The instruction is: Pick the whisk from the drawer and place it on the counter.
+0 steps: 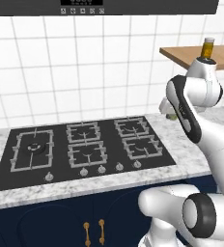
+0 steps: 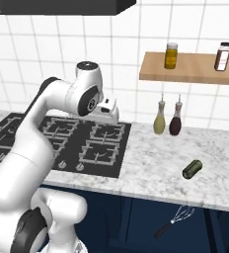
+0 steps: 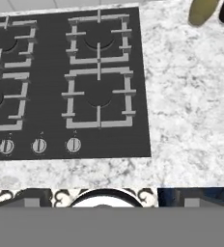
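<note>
The whisk [image 2: 176, 220] lies in the open drawer [image 2: 195, 232] below the worktop's [image 2: 156, 168] front edge, right of the hob, wire loops toward the right and black handle pointing lower left. The end effector [image 2: 108, 109] hangs above the right rear part of the black gas hob [image 2: 67, 141], apart from the whisk; its fingertips are too hidden to tell whether it is released or clenched. On the worktop, a dark olive-green cylinder [image 2: 192, 169] lies near the front edge, roughly above the whisk. Two bottles [image 2: 167, 118] stand at the back edge against the tiles, seemingly side by side.
</note>
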### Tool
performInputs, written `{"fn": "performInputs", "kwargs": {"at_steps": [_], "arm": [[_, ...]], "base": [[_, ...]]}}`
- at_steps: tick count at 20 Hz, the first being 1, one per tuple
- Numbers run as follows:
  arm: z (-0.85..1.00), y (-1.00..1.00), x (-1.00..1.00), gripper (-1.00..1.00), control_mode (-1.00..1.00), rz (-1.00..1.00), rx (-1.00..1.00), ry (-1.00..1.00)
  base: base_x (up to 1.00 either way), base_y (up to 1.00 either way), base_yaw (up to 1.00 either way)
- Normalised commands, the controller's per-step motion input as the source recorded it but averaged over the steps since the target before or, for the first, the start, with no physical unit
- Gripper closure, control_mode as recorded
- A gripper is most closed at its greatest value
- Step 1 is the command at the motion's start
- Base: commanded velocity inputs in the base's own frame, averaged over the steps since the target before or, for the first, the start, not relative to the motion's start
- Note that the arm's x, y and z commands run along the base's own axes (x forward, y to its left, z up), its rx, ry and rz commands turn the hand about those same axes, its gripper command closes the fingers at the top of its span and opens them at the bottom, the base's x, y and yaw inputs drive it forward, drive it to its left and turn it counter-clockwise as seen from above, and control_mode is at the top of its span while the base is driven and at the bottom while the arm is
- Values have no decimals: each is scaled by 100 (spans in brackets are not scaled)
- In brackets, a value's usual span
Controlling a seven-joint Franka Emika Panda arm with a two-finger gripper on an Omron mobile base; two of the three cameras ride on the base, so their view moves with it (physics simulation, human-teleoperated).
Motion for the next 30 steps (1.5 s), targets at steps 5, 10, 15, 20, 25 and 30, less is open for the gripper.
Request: {"fn": "performInputs", "kwargs": {"at_steps": [5,10,15,20,25,30], "arm": [[-53,-100,-7,-100,-100,-6,1,14],[-76,-100,-21,-100,-100,-8,0,10],[-86,-97,-94,-100,-100,-7,0,1],[-75,-76,-64,-100,-100,-2,0,1],[-56,-52,-3,-100,-100,0,0,0],[-62,-43,-9,-100,-100,0,0,0]], "base": [[0,0,0],[0,0,0],[0,0,0],[0,0,0],[0,0,0],[0,0,0]]}}
